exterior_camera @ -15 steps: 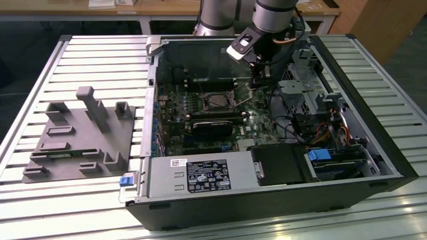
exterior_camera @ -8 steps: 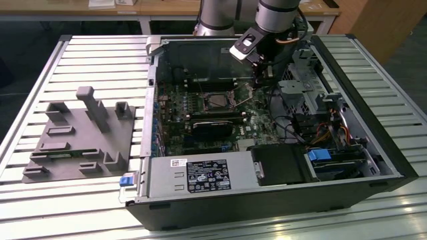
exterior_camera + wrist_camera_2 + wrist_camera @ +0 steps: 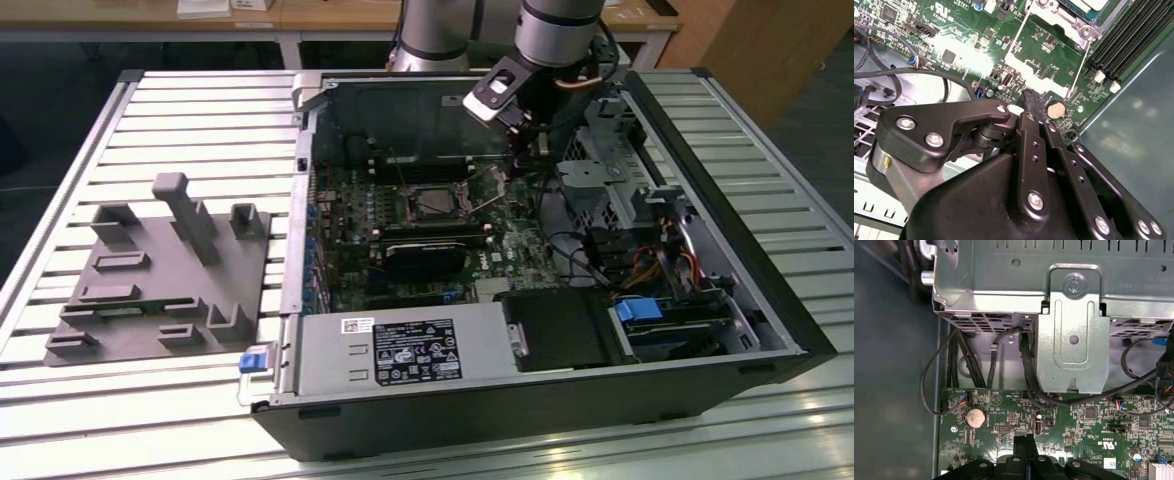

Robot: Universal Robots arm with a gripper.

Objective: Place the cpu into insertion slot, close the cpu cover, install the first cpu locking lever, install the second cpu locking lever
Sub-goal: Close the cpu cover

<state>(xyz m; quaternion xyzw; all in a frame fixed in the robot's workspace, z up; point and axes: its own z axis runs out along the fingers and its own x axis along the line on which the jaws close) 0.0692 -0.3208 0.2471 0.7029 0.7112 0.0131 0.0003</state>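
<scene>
An open computer case (image 3: 534, 412) of black and grey sheet metal is seen on a ribbed metal table (image 3: 147, 420). On its green motherboard (image 3: 350, 262), the insertion slot (image 3: 431, 205), a square socket with a silver rim, lies near the centre of the exterior view. The black gripper (image 3: 519, 168) is held just above it, towards the exterior view's right. In both wrist views its matte fingers (image 3: 1021, 450) are pressed together, with nothing gripped. A round silver coin cell (image 3: 975, 416) lies near the tips.
</scene>
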